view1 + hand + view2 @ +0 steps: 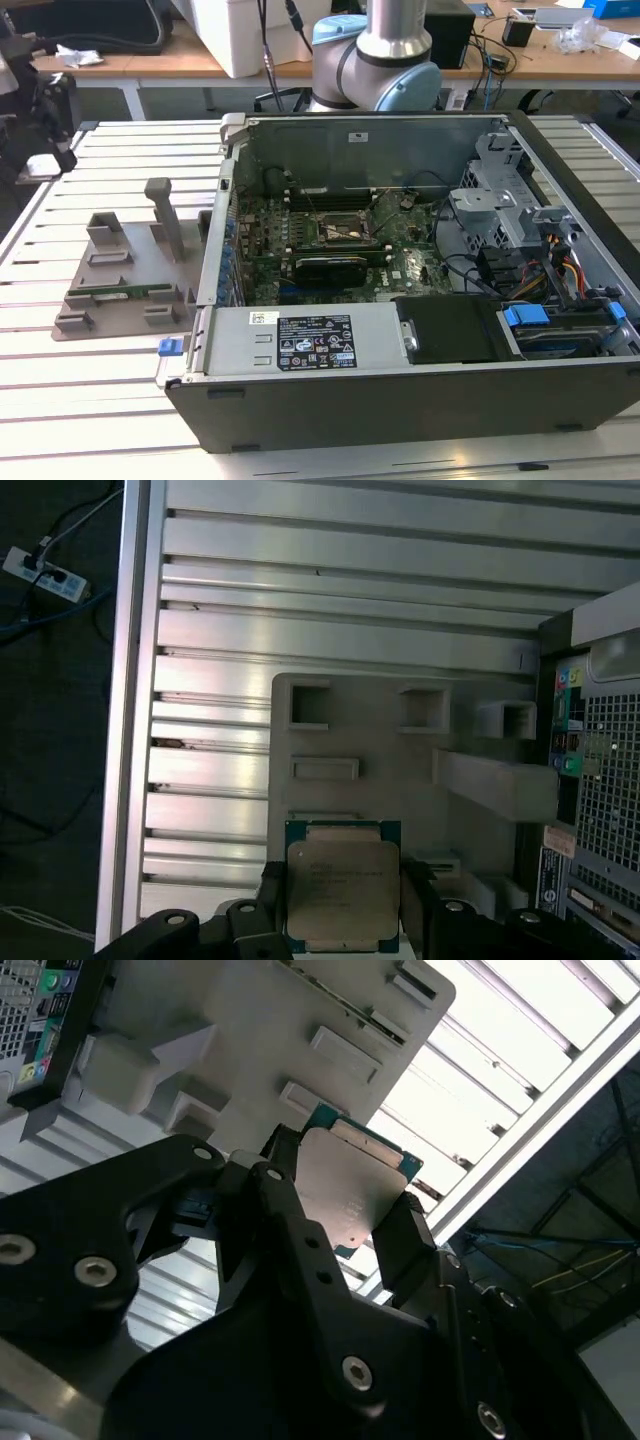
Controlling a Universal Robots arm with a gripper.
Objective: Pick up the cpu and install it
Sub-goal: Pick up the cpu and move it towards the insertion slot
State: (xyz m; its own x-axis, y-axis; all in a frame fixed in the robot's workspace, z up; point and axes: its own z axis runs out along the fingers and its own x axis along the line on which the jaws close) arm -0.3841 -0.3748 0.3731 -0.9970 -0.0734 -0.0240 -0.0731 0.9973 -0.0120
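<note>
Grasp: the cpu (341,892), flat, square, with dull silver lid and green rim, is clamped by the black gripper (343,902).

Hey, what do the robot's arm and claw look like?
The arm is a silver-grey metal tube with rounded joints capped in light blue. The claw is matte black, built of angular linked plates fastened with round silver screws, and ends in two flat black fingers.

The cpu (342,880) is dull silver with a green edge, the claw (343,900) black, the fixture (340,735) grey, the surface (350,580) pale with ribbed stripes.
</note>
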